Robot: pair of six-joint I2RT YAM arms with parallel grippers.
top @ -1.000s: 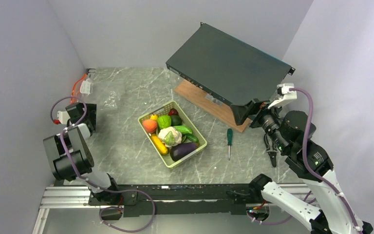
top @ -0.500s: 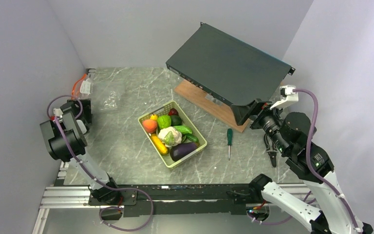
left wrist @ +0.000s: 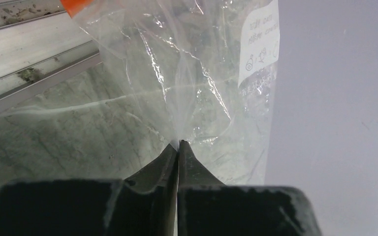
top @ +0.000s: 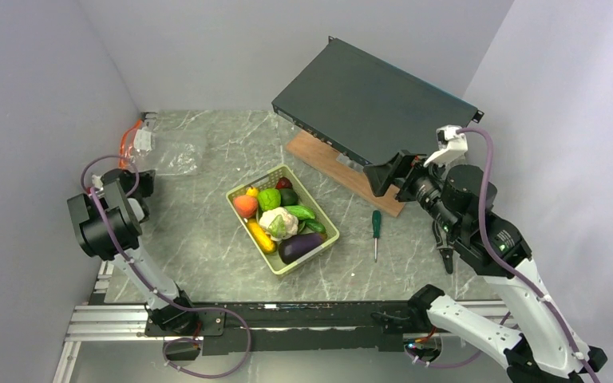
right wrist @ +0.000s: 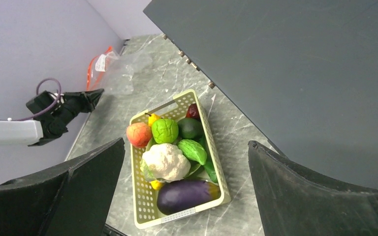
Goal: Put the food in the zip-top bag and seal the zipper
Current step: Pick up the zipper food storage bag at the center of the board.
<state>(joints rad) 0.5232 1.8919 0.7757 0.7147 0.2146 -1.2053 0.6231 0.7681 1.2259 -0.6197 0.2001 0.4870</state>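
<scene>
The clear zip-top bag (top: 172, 154) lies at the back left by the wall, its red-orange zipper (top: 130, 136) toward the corner. My left gripper (left wrist: 178, 142) is shut on the zip-top bag (left wrist: 197, 73), with the film pinched at its tips; the zipper (left wrist: 76, 5) shows at the top edge. The food sits in a pale green basket (right wrist: 139, 199): peach (right wrist: 139, 134), green pepper (right wrist: 165, 130), cauliflower (right wrist: 166, 161), cucumber (right wrist: 192, 150), eggplant (right wrist: 184, 195) and corn (right wrist: 152, 118). My right gripper (right wrist: 186, 142) hangs open high up, right of the basket, holding nothing.
A flat black device (top: 375, 108) leans on a wooden board (top: 343, 171) at the back right. A green-handled screwdriver (top: 376, 231) lies right of the basket (top: 331, 231). Grey walls close in on the left, back and right.
My left gripper went from open to shut on the bag, and the bag now lies spread wider. My right arm has shifted slightly left toward the basket.
</scene>
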